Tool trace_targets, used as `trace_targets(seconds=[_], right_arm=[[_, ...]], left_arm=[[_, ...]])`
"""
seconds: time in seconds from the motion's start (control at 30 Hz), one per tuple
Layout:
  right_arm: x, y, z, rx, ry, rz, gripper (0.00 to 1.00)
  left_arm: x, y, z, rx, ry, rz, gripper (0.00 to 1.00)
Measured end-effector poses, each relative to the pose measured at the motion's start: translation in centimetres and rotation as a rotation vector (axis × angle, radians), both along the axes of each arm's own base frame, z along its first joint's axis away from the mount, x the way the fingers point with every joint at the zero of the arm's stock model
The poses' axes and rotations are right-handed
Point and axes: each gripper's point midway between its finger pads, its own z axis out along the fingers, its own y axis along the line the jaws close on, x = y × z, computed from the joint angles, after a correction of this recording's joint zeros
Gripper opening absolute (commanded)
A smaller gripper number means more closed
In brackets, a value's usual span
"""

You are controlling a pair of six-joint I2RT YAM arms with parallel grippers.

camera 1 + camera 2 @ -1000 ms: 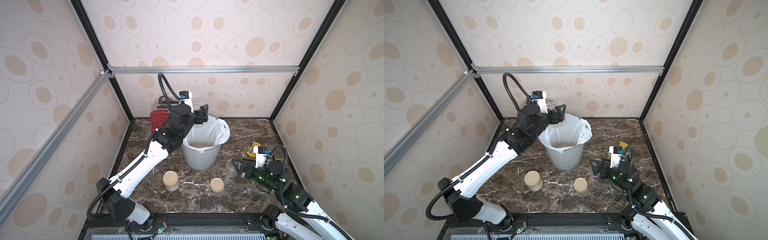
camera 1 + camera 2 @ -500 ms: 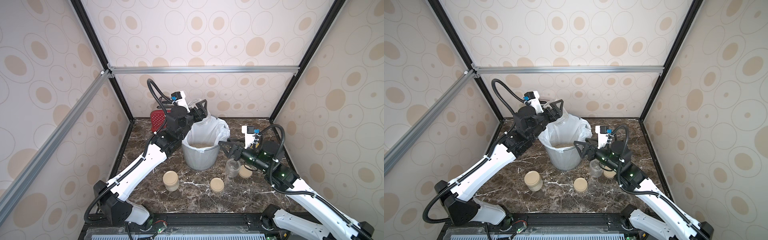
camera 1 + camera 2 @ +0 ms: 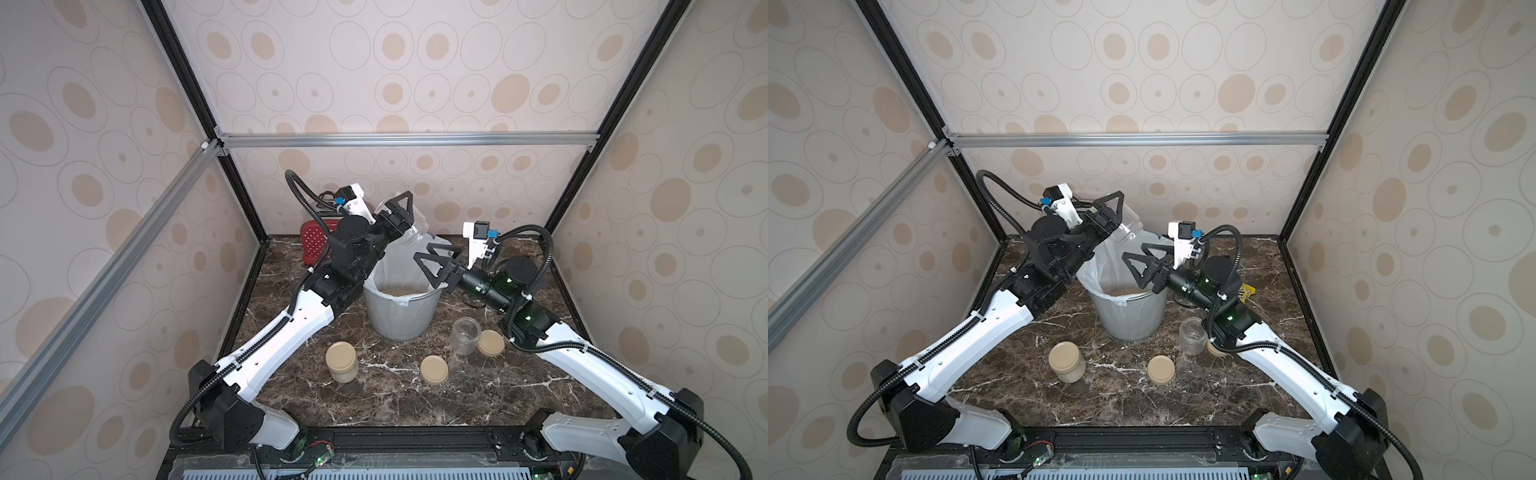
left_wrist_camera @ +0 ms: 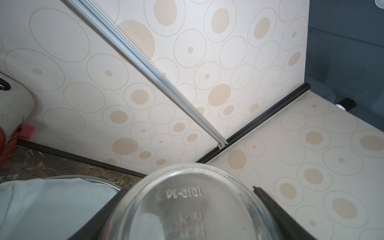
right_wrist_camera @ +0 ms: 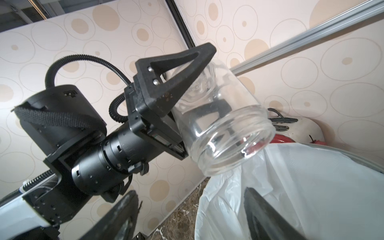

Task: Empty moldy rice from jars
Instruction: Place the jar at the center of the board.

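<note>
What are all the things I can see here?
held jar: one, clear, empty, tipped over the bin.
open jar: one, clear, empty, right of the bin.
closed jar: one, beige lid, full, front of the table.
loose lids: two, beige, table front.
bin: one, grey mesh, white liner, middle.
rice: pale, inside the bin.
red object: one, back corner.
yellow thing: one, far right.
left hand: black, shut on held jar.
right hand: black, open, above the bin.

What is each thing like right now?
Bin: lined, rice inside.
Held jar: lidless, empty, tipped above bin.
Standing jar: upright, lidless, empty.
Third jar: lidded, full of rice.
Loose lids: lying flat.
Left gripper: shut on held jar.
Right gripper: open, empty.
</note>
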Motion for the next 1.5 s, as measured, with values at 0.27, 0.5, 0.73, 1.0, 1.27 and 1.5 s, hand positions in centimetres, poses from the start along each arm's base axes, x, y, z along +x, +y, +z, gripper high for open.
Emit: trace_targets(seconds=[0.27, 0.5, 0.73, 1.0, 1.27, 1.5], right_arm=[[1.8, 1.8, 1.1, 0.050, -0.050, 0.024, 0.61], [2.5, 2.4, 2.5, 0.097, -0.095, 0.030, 0.43], [3.2, 3.2, 2.7, 0.113, -0.116, 0.046, 0.26], [2.8, 4.1, 3.6, 0.118, -0.167, 0.099, 0.00], [2.9, 4.5, 3.5, 0.127, -0.148, 0.103, 0.00], [4.4, 4.4, 1.7, 0.089, -0.076, 0.049, 0.00]], left_arm=[[0.0, -0.4, -0.6, -0.119, 0.034, -0.034, 0.46], [-0.1, -0.5, -0.6, -0.194, 0.051, -0.056, 0.46], [-0.2, -0.5, -0.2, -0.241, 0.056, -0.075, 0.46], [-0.3, -0.1, 0.2, -0.280, 0.062, -0.089, 0.58], [-0.9, 1.3, -0.4, -0.267, 0.063, -0.044, 0.99], [-3.6, 5.9, 1.5, -0.215, 0.017, 0.081, 0.99]])
